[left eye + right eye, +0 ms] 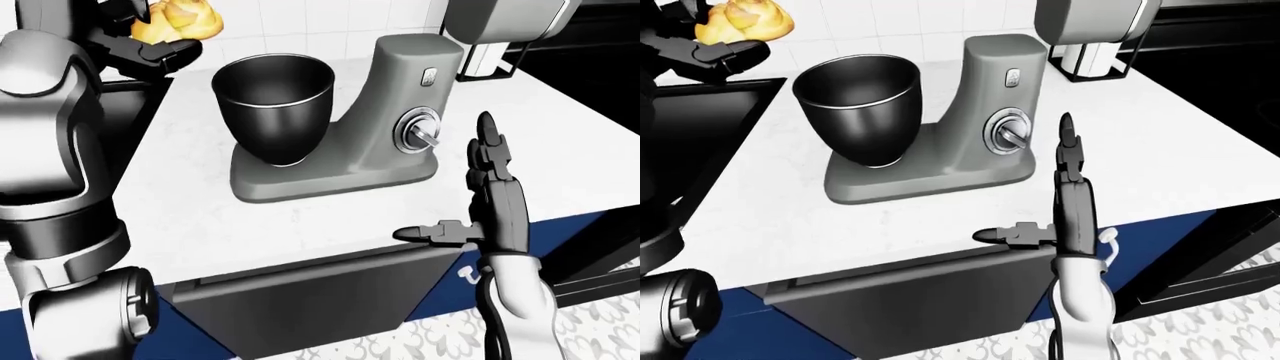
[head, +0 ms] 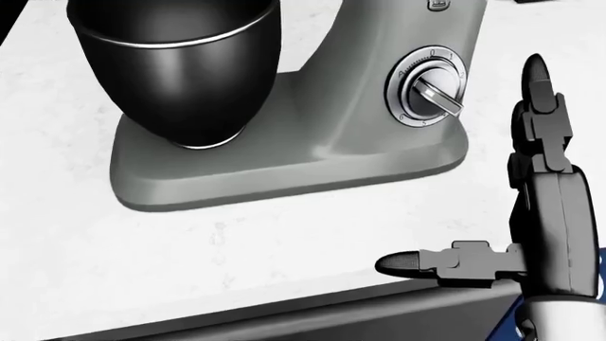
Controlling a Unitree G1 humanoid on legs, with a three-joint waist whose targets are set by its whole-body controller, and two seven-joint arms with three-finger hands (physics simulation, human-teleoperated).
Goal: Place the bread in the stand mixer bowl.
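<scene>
— Where is the left hand (image 1: 150, 51)?

— Raised at the top left of the left-eye view, its dark fingers curled up around something it carries. The left arm rises along the left edge in bulky grey and black segments, bent at the elbow.

— And the right hand (image 1: 478, 195)?

— Spread wide, palm turned toward the view's left. Its long fingers (image 2: 538, 106) point straight up toward the top of the head view, and the thumb (image 2: 417, 264) juts sideways to the left. It grips nothing. The white forearm comes up from the bottom right.
</scene>
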